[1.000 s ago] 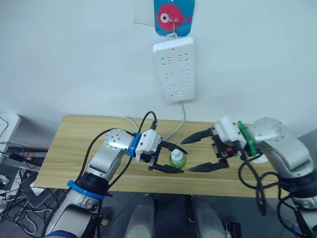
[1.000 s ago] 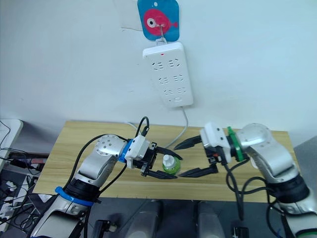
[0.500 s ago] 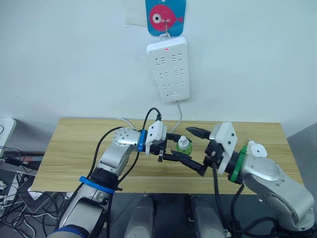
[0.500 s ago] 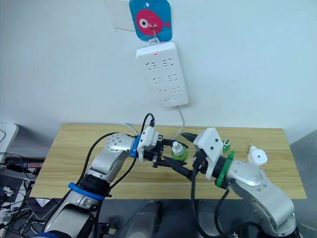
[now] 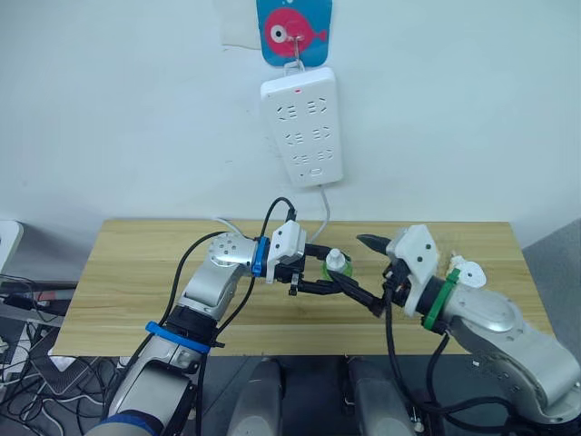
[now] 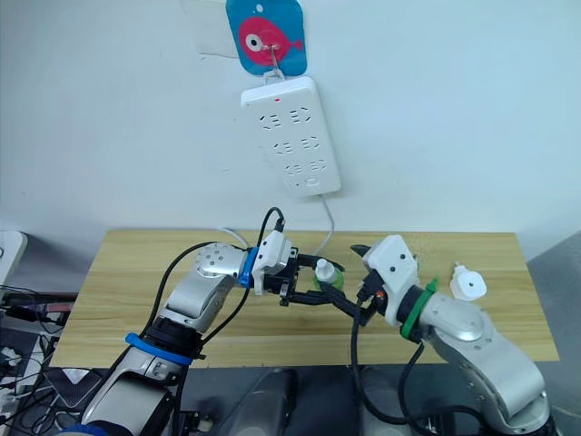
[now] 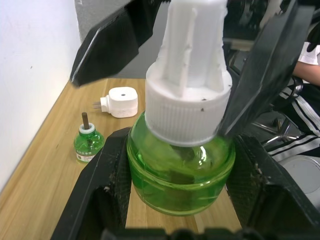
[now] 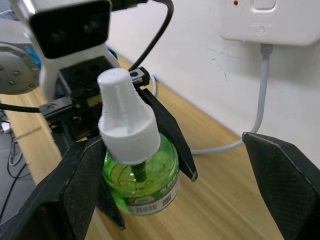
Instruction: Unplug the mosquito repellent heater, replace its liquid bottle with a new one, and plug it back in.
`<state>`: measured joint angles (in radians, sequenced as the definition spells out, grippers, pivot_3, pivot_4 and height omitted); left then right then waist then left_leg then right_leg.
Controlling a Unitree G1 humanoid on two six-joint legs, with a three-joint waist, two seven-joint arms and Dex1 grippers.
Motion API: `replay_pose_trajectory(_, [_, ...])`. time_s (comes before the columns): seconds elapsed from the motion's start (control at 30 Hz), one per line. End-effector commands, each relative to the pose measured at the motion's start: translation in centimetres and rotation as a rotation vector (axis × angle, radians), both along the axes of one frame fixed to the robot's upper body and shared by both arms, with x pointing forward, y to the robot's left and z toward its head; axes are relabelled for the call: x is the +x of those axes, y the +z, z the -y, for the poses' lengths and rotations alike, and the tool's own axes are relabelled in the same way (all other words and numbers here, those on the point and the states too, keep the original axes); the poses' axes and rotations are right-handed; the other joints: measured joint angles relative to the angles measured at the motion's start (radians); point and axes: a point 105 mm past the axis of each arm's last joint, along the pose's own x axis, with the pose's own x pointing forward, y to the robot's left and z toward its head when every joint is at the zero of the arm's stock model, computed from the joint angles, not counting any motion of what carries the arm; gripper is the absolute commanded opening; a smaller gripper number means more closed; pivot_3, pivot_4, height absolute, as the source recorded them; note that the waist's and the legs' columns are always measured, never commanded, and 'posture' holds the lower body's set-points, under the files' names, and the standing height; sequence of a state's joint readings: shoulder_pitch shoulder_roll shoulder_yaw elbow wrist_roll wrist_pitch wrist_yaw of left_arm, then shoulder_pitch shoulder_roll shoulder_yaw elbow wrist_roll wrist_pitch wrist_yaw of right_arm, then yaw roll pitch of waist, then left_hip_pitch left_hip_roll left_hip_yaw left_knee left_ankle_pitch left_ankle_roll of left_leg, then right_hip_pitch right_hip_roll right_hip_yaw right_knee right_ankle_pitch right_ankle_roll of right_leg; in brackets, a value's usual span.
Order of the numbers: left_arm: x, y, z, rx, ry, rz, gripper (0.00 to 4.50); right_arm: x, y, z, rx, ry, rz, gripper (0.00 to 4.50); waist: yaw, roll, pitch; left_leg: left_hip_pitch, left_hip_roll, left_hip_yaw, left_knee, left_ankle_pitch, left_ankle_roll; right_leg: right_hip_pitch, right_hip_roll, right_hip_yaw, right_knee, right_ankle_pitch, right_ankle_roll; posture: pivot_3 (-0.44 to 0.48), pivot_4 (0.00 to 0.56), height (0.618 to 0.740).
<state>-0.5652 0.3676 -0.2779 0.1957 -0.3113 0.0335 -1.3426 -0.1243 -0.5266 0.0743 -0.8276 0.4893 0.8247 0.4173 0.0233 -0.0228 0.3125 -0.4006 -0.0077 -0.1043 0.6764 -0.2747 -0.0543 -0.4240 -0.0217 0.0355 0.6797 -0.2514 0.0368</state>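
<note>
Glossy green bottle (image 7: 180,172); ribbed white cap (image 7: 187,112); wood-grain table (image 5: 136,272)

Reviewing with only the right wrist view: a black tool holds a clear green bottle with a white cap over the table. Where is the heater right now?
Observer: The small white rounded plastic heater lies unplugged on the wooden table, its prongs bare.
Operator: Is there a second bottle anywhere?
Observer: Yes, a small green bottle with a bare dark wick stands on the table beside the heater, not touching it.
Operator: Is anything plugged into the strip above?
Observer: No, every socket of the long white power strip on the wall is free.
</note>
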Motion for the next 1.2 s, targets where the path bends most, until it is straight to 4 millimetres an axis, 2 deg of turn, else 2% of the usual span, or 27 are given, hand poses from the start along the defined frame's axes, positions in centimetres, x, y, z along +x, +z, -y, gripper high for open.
replay_pose_trajectory(0.03, [-0.2,0.6,0.0,-0.017,-0.012,0.023,2.28,-1.1,1.5,0.8,0.016,-0.006,0.045,4.47,0.0,0.0,0.0,0.0,0.0,0.0,0.0,0.0,0.0,0.0,0.0,0.0,0.0,0.0,0.0,0.133,0.28,0.74])
replay_pose_trajectory(0.27, [-0.4,0.4,-0.3,-0.009,-0.015,0.018,2.28,-3.1,1.5,0.6,0.026,0.072,0.007,4.47,0.0,0.0,0.0,0.0,0.0,0.0,0.0,0.0,0.0,0.0,0.0,0.0,0.0,0.0,0.0,0.131,0.274,0.74])
replay_pose_trajectory(0.4, [-0.5,0.4,-0.1,-0.008,-0.022,0.02,2.28,-3.5,1.4,-0.6,0.026,0.142,-0.001,4.47,0.0,0.0,0.0,0.0,0.0,0.0,0.0,0.0,0.0,0.001,0.0,0.0,0.0,0.0,0.0,0.133,0.264,0.74])
replay_pose_trajectory(0.57, [-0.2,0.5,0.1,-0.008,-0.02,0.028,2.28,-0.2,1.6,-1.8,0.039,0.083,0.041,4.47,0.0,0.0,0.0,0.0,0.0,0.0,0.0,0.0,0.0,0.0,0.0,0.0,0.0,0.0,0.0,0.141,0.258,0.74])
replay_pose_trajectory(0.7, [-0.4,0.5,-0.1,-0.004,-0.027,0.032,2.28,0.4,1.3,-2.0,0.022,0.051,0.052,4.47,0.002,0.0,0.0,-0.001,0.0,-0.001,0.0,0.0,0.0,0.0,0.0,-0.001,-0.001,0.0,0.0,0.143,0.258,0.74])
replay_pose_trajectory(0.9, [-0.2,0.6,-0.2,-0.004,-0.018,0.029,2.28,-0.2,1.2,-0.6,0.019,0.021,0.041,4.47,0.002,0.0,0.0,-0.001,0.0,0.0,0.0,0.0,0.0,0.0,-0.001,0.0,-0.001,0.0,0.0,0.138,0.267,0.74])
replay_pose_trajectory(1.1, [-0.4,0.6,0.1,-0.017,-0.024,0.022,2.28,-1.3,1.2,1.2,0.023,0.006,0.009,4.47,0.0,0.0,0.0,0.0,0.0,0.0,0.0,0.0,0.0,0.0,-0.001,0.0,-0.001,0.0,0.0,0.123,0.276,0.74])
replay_pose_trajectory(1.2, [-0.5,0.5,0.1,-0.016,-0.027,0.02,2.28,-2.1,0.9,1.4,0.024,0.028,-0.015,4.47,0.0,0.0,0.0,-0.001,0.0,0.0,0.0,0.0,0.0,0.0,-0.001,0.0,-0.001,0.0,0.0,0.12,0.277,0.74])
